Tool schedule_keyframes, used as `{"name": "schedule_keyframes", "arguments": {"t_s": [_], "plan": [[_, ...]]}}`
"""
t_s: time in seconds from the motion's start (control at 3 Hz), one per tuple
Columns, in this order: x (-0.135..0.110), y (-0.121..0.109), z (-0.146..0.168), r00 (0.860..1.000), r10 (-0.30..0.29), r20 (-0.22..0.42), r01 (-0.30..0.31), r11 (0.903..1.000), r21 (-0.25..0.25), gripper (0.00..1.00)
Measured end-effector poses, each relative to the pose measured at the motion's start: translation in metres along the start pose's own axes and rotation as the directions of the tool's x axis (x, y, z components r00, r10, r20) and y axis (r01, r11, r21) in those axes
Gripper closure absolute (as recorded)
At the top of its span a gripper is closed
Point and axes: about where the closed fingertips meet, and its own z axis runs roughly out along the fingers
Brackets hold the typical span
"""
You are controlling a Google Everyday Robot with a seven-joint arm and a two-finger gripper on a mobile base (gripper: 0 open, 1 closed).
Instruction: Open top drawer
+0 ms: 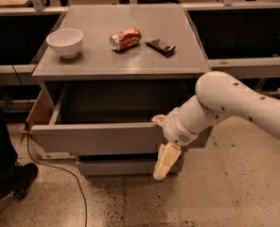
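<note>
The top drawer is a wide grey drawer pulled well out of the grey cabinet; its dark box interior shows and looks empty. Its flat front panel faces me. My gripper hangs at the right part of that front panel, at its top edge, at the end of the white arm coming in from the right. One cream finger points down in front of the panel, the other sits at the panel's top rim. A shorter drawer front lies below.
On the cabinet top stand a white bowl, a lying orange can and a dark snack bar. A person's dark leg and shoe are at the left. A black cable runs over the speckled floor.
</note>
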Motion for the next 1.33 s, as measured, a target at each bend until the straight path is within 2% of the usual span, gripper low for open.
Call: {"name": "schedule_keyframes", "arguments": {"t_s": [0.33,0.67,1.0,1.33], "plan": [[0.004,0.009,0.007,1.0,0.013,-0.004,-0.014,0.9996,-0.025,0.0],[0.007,-0.002,0.0,1.0,0.023,-0.006,-0.022,0.9997,0.006,0.0],[0.006,-0.027,-0.019,1.0,0.015,-0.01,-0.014,0.9973,0.072,0.0],[0.003,-0.036,-0.018,1.0,0.009,-0.01,-0.008,0.9964,0.085,0.0]]}}
